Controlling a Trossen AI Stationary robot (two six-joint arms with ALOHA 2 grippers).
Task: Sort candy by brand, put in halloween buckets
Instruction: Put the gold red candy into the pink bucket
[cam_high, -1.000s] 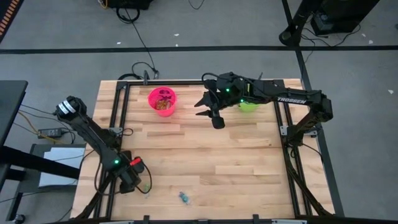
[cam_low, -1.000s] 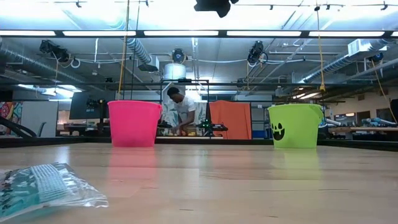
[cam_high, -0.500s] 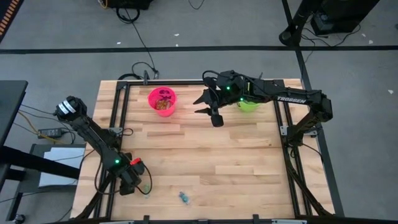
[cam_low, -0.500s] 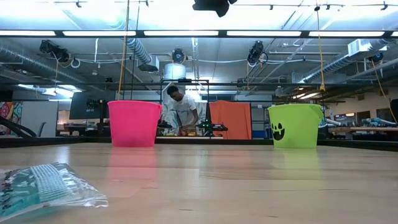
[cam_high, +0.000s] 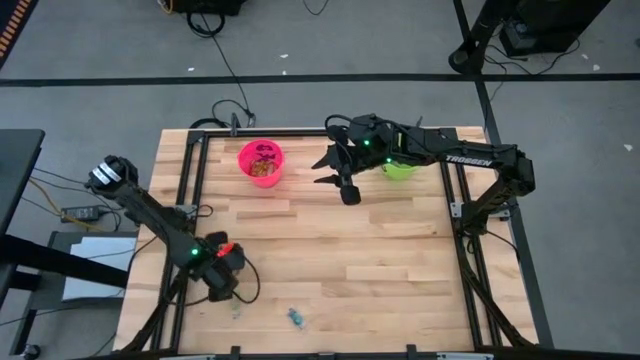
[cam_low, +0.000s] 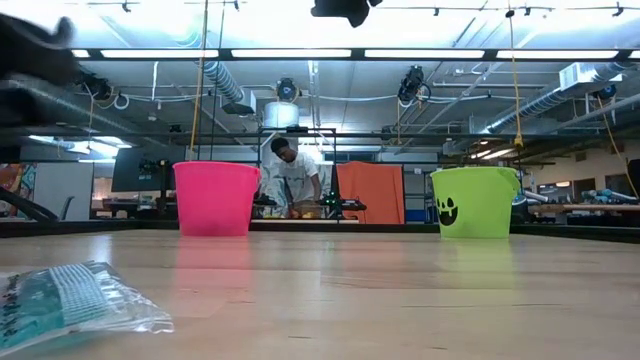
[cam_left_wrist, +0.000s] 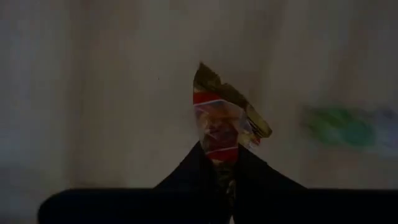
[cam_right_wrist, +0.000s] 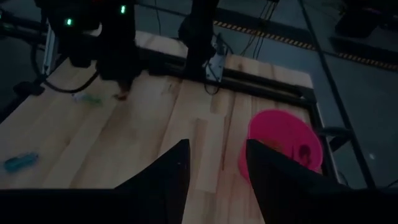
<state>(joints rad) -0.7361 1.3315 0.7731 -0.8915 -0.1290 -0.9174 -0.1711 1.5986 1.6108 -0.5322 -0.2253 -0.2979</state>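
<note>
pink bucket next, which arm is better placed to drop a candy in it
Left. The left gripper is shut on an orange-red candy packet, so it has something to drop. The right gripper hangs open and empty between the pink bucket and the green bucket.

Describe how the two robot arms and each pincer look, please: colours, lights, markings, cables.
Both arms are dark, nearly black. The right arm bears white lettering and a small green light. The left arm has a green light, a red part near its pincer, and a pale wrapped joint. The right pincer has two dark tapered fingers.
</note>
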